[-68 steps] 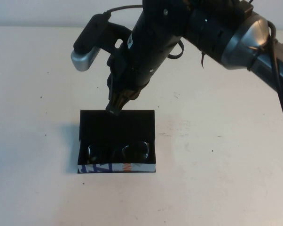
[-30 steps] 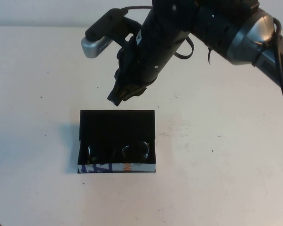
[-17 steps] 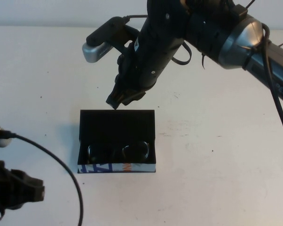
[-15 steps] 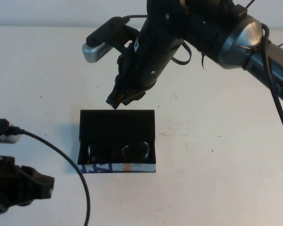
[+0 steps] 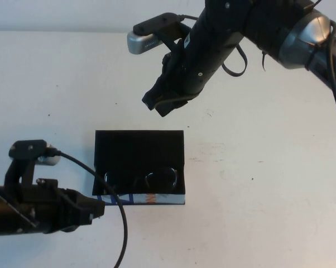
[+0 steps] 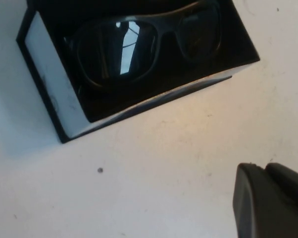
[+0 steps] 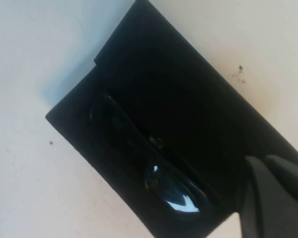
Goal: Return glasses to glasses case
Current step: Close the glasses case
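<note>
Surface: plain off-white table [image 5: 257, 212], lightly scuffed, with a few dark specks.

Item 1, nearest: left gripper [image 5: 98, 209], low over the table at about 7 o'clock from the box, its tip just beside the box's near-left corner. In the left wrist view the fingertips [image 6: 270, 198] lie pressed together, clenched on nothing.

Item 2, centre: glasses case [image 5: 139, 144], black rectangular box, lid open and laid back toward 12 o'clock, printed blue, white and orange strip along the near wall.

Item 3, inside item 2: glasses [image 5: 140, 180], dark frame, lying in the near compartment against the printed wall, both lenses catching light. They sit wholly within the box.

Item 4, farthest: right gripper [image 5: 159, 105], raised at about 12 o'clock from the case, above the table beyond the lid's far edge. Its fingertips [image 7: 275, 191] are clenched together and empty.

Step in hand, judged: the glasses are stowed; closing remains. The next move calls for one gripper to catch the lid's far edge and swing it toward 6 o'clock over the glasses, while the other steadies the box against sliding.
</note>
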Robot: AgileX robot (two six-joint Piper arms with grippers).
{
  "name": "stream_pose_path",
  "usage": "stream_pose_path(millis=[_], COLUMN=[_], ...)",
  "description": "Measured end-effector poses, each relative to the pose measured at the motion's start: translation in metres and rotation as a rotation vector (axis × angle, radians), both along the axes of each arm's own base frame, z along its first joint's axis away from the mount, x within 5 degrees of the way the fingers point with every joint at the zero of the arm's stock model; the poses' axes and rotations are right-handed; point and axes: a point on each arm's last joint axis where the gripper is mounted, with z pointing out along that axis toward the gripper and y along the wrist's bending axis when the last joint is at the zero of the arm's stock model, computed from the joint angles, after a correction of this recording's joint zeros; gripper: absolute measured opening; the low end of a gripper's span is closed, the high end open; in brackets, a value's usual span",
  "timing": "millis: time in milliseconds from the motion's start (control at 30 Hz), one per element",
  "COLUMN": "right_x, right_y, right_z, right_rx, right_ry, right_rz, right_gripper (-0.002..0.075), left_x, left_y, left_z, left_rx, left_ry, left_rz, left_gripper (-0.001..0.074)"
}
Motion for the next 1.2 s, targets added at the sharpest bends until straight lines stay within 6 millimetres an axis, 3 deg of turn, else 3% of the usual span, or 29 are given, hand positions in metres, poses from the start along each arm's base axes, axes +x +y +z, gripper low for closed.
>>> stream_pose_path(millis=[300, 567, 1200], right_x=[0.016, 0.03, 0.057], right_y=[0.007, 0.011, 0.013], right_z=[-0.025, -0.045, -0.075], right_rx=[0.032, 0.067, 0.133], right_ry=[0.022, 0.019, 0.025], right_rz=[-0.028, -0.063, -0.129], right_gripper=[-0.0011, -0.0011, -0.0011], left_x=[0.019, 0.03, 0.042], left_y=[-0.005, -0.008, -0.01], left_z=[-0.043, -0.07, -0.079], left_rx=[-0.008, -0.012, 0.023], left_ry=[0.026, 0.036, -0.011], left_rz=[-0.012, -0.016, -0.075], left_gripper=[-0.0001, -0.0001, -0.0001])
